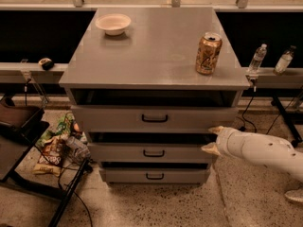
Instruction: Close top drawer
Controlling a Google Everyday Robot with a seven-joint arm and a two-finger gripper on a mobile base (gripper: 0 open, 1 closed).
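The top drawer (113,118) is the widest grey front of the grey cabinet, with a black bar handle (155,118) at its centre. It stands a little way out, with a dark gap showing between it and the cabinet top. My gripper (213,140) is on the white arm that reaches in from the right. It sits at the right end of the middle drawer (118,152), just below the top drawer's lower right corner. Its two pale fingers (217,129) are spread and hold nothing.
A gold can (208,53) and a white bowl (113,23) stand on the cabinet top (151,46). The bottom drawer (123,175) is lowest. Snack bags (54,145) and a black stand (19,141) are on the floor at left. Two bottles (257,59) stand on the right ledge.
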